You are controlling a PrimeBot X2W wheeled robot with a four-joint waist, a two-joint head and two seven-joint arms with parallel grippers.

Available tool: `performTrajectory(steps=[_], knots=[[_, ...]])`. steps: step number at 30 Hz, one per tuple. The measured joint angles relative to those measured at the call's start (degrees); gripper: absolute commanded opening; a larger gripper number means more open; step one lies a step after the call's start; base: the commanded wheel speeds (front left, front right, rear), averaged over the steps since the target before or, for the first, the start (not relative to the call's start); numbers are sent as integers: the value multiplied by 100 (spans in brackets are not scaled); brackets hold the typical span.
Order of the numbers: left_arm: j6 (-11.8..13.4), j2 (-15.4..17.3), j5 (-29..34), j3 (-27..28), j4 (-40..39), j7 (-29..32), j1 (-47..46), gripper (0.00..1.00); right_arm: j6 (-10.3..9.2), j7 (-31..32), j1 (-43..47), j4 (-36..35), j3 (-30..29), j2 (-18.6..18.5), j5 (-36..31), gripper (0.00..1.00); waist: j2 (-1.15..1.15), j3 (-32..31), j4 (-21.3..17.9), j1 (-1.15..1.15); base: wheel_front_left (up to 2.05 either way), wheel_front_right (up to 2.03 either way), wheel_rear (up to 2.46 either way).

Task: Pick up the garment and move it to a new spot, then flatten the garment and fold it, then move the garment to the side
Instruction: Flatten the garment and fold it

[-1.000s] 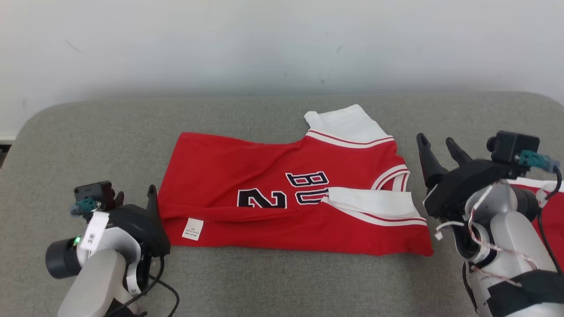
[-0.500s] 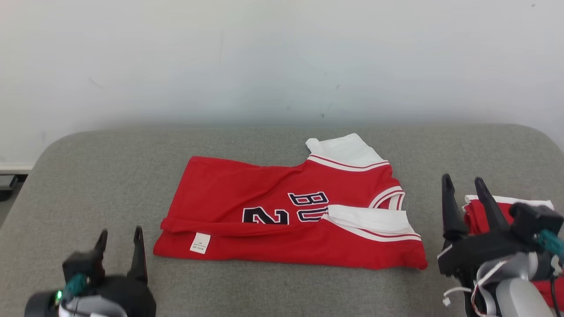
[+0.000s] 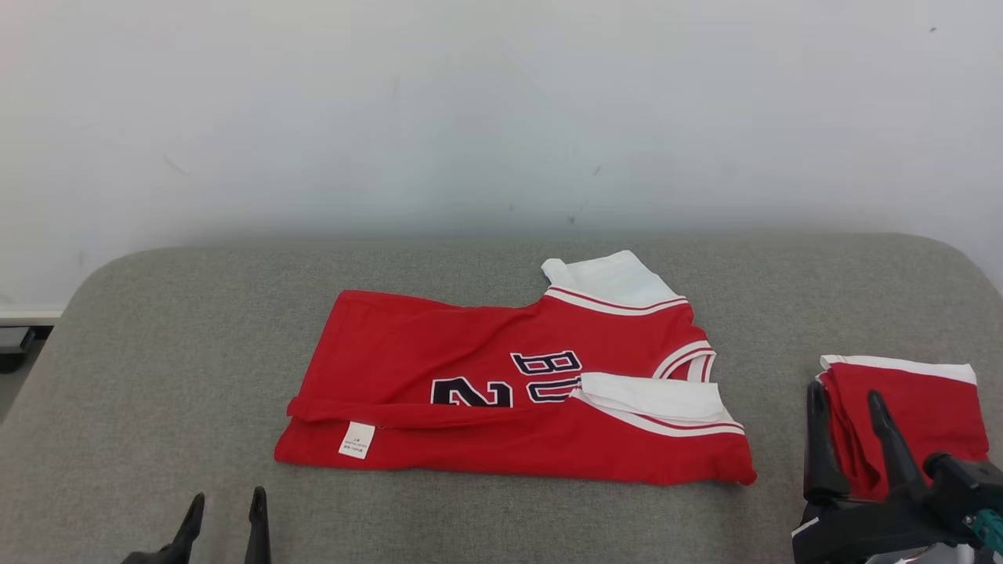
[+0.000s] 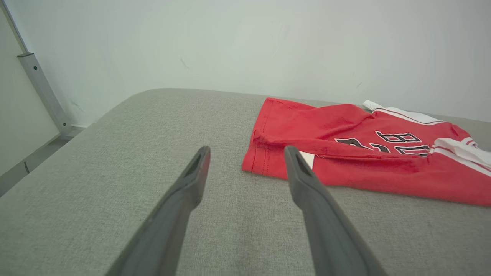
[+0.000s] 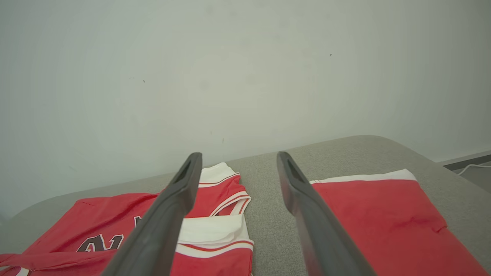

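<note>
At the middle of the counter (image 3: 157,352): the garment (image 3: 486,368), a red jersey with white trim and dark lettering, lies flat and folded lengthwise, its collar end towards the robot's right.
Along the garment's near edge: a long fold runs across it, and a small white label (image 3: 356,440) shows near the left corner.
Left gripper (image 3: 226,496): at the lower left of the head view, jaws wide apart and empty. The fingertips are over bare grey fabric, near the garment's left hem but clear of it.
Right gripper (image 3: 845,391): at the lower right of the head view, jaws spread wide with nothing held. The fingers point up across the left edge of the folded red cloth; whether they touch it I cannot tell.
Folded red cloth (image 3: 925,407): a second red piece with a white far edge lies at the counter's right end, apart from the garment, with a strip of grey between them.
Wall (image 3: 501,117): pale, with a few small marks, behind the counter.
</note>
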Motion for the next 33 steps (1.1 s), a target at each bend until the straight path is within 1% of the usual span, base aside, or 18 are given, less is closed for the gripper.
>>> performTrajectory(steps=[5, 8, 10, 18, 23, 26, 33], knots=[[-68, 0, -85, -21, -274, 0, 229, 100, 0, -86, 77, 44, 0, 10, 9, 100, 1, 1, 13, 1, 0, 0, 0], [-162, 35, -80, -51, -283, 0, 229, 100, 5, -88, 71, 48, 97, 14, 9, 100, 1, 7, 0, 1, 0, 0, 0], [-191, 85, -81, -49, -216, 4, 193, 100, 49, -87, 62, 48, 187, 30, 9, 100, 1, 21, -30, 1, 0, 0, 0], [-466, 338, -81, -94, 494, 477, -652, 100, 154, -80, -143, 24, 477, 35, -1, 100, 1, 142, -266, 1, 0, 0, 0], [-614, 454, -81, -151, 1072, 827, -833, 100, 161, -35, -183, -27, 553, 34, -33, 100, 1, 243, -518, 1, 0, 0, 0], [-664, 471, -82, -181, 1321, 976, -858, 100, 178, -26, -202, -55, 570, 26, -59, 100, 1, 307, -696, 1, 0, 0, 0], [-649, 471, -102, -154, 1822, 1221, -1163, 100, 204, 25, -312, -98, 581, -44, -63, 100, 1, 480, -1092, 2, 0, 0, 0]])
